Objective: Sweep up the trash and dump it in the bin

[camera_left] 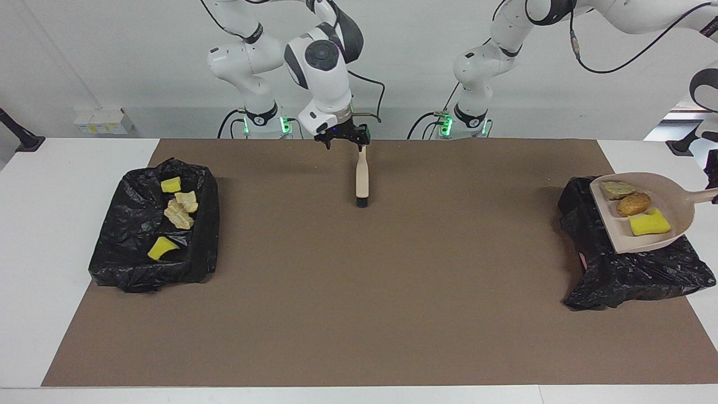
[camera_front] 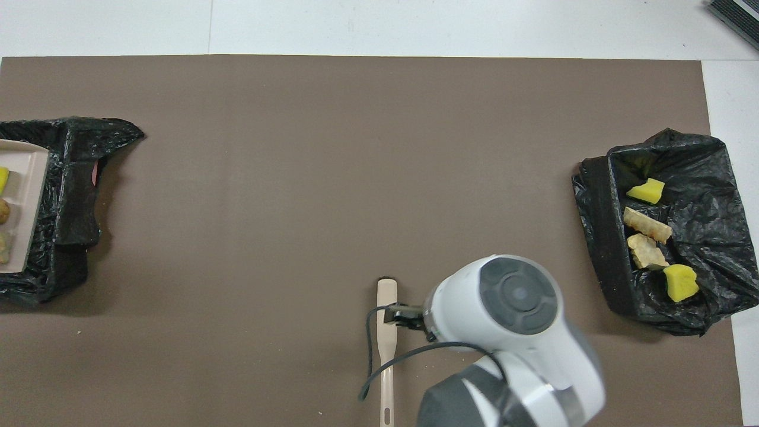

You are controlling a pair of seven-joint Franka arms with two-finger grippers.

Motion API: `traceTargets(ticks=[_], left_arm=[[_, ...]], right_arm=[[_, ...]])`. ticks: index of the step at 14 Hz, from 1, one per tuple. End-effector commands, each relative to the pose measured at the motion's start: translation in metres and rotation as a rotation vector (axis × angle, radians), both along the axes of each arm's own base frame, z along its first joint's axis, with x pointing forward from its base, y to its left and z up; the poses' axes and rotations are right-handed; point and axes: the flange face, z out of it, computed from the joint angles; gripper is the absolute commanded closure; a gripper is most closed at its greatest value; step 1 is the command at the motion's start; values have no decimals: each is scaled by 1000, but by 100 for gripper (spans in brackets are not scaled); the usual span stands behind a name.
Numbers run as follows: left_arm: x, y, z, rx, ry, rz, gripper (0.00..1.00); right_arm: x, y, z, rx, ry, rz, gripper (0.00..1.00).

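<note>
Trash lies in two groups. Three pieces ride in the beige dustpan: a pale beige lump, an orange-brown oval lump and a yellow sponge chunk. The dustpan is raised over the black-lined bin at the left arm's end of the worktop, with its handle running out toward the edge of the facing view. The left hand is almost wholly out of both views, so the grip itself cannot be seen; the hand is still about a third open, and the airborne dustpan fits a hold on the handle. In the overhead view only the dustpan's front edge shows, over that bin.

The other four pieces lie in the second black-lined bin at the right arm's end: a yellow chunk nearest the robots, two pale beige rough lumps and beside each other in the middle, and another yellow chunk farthest from the robots.

The right hand hangs over the strip of brown mat nearest the robots, with its fingers spread apart and nothing between them. The beige brush lies flat on the mat, its handle end toward the robots and its dark bristle end pointing away from the robots. All trash is well apart from the right hand.
</note>
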Motion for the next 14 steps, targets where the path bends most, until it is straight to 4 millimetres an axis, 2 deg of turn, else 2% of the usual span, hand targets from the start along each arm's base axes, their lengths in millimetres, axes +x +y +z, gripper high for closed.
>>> traceTargets(ticks=[1, 2, 4, 5, 7, 9, 10, 11, 13, 14], left_arm=[[9, 2, 11, 132, -34, 40, 100], [9, 0, 15, 213, -26, 51, 100], [11, -22, 13, 318, -1, 44, 100], [8, -28, 13, 340, 7, 55, 100], [3, -37, 14, 406, 14, 83, 100], [0, -47, 16, 448, 8, 136, 100], [-2, -46, 16, 458, 12, 160, 100], [-2, -46, 17, 476, 16, 156, 100], [-4, -54, 27, 556, 23, 120, 100], [-7, -56, 33, 587, 19, 110, 100]], right_arm=[[45, -57, 69, 22, -56, 26, 0], [53, -78, 90, 26, -62, 32, 0], [66, -125, 127, 1, -74, 3, 0], [68, -140, 145, -41, -90, -9, 0], [71, -155, 175, -141, -152, -11, 0], [70, -163, 195, -187, -169, -16, 0], [78, -169, 193, -190, -137, -23, 0], [88, -175, 206, -185, -128, -32, 0], [108, -190, 215, -173, -120, -57, 0], [111, -196, 216, -179, -124, -66, 0]])
